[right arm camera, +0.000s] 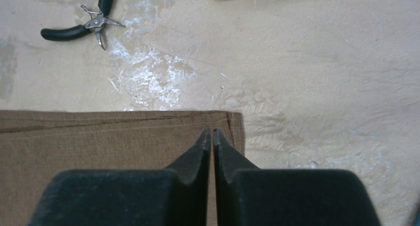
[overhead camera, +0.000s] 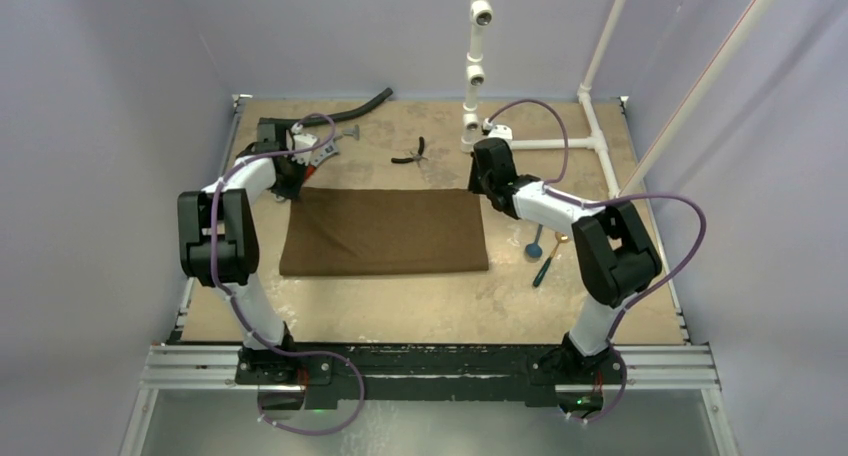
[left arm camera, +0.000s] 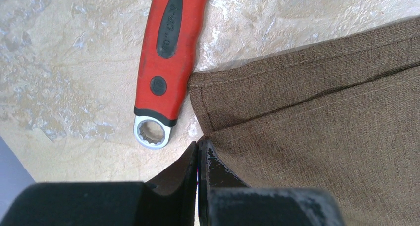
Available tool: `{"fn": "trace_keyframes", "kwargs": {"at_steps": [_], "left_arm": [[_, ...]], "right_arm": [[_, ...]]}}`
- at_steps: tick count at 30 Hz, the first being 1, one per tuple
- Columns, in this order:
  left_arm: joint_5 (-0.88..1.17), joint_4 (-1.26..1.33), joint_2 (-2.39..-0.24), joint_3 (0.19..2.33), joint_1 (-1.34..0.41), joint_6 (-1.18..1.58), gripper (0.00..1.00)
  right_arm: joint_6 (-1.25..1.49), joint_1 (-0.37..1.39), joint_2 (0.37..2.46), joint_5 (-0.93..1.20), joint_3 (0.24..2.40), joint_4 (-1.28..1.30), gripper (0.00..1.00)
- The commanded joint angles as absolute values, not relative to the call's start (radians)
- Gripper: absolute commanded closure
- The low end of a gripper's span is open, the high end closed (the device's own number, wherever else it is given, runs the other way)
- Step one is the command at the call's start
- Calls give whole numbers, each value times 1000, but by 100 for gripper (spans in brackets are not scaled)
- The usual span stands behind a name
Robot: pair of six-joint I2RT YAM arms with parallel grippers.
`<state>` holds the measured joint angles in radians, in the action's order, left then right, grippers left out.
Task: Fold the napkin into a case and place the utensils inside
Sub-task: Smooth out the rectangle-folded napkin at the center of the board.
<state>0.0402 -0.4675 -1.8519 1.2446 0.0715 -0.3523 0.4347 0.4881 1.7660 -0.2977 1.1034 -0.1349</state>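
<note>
Both hands closed. Left hand [left arm camera: 198,142] sits tips-together right at the far-left corner of the napkin [overhead camera: 385,231]; right hand [right arm camera: 210,132] sits tips-together over the far-right corner. I can't tell if either has cloth pinched between the tips, and nothing looks lifted.

Napkin: plain dark brown, coarse weave, stitched hem. It lies flat on the bench [overhead camera: 450,306] as a wide rectangle stretched between the 2 hands. At the left corner I see 2 layers, so I judge 1 fold is in.

Handling guess: soft, light and limp, so it will sag and drag rather than hold shape. Pinch at the corners, both layers together, and move the 2 hands in step or the edge will skew.

Utensils [overhead camera: 540,256], a blue-bowled spoon and a dark thin piece, are on the bench behind and to the right of the right hand, not yet inside.

Red wrench [left arm camera: 166,52] lies just left of the left hand, close beside the hem. Pliers [right arm camera: 84,25] are ahead-left of the right hand, well apart.
</note>
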Motion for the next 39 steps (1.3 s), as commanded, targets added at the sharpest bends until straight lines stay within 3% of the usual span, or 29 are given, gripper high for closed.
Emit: {"fn": "trace_keyframes", "kwargs": {"at_steps": [1, 3, 6, 16, 25, 39], "left_arm": [[53, -468, -1803, 1256, 76, -362, 100], [52, -467, -1803, 1252, 77, -362, 100], [57, -465, -1804, 1250, 77, -362, 100], [65, -468, -1812, 1252, 77, -363, 100], [66, -470, -1819, 1256, 77, -369, 100], [72, -483, -1816, 1271, 75, -369, 100]], "right_arm": [[439, 490, 1788, -318, 1095, -136, 77], [451, 498, 1804, -306, 1081, -149, 64], [456, 506, 1831, -298, 1069, -163, 59], [473, 509, 1894, -274, 1080, -166, 60], [479, 511, 1895, -270, 1086, -167, 78], [478, 528, 1825, -350, 1078, -126, 93]]}}
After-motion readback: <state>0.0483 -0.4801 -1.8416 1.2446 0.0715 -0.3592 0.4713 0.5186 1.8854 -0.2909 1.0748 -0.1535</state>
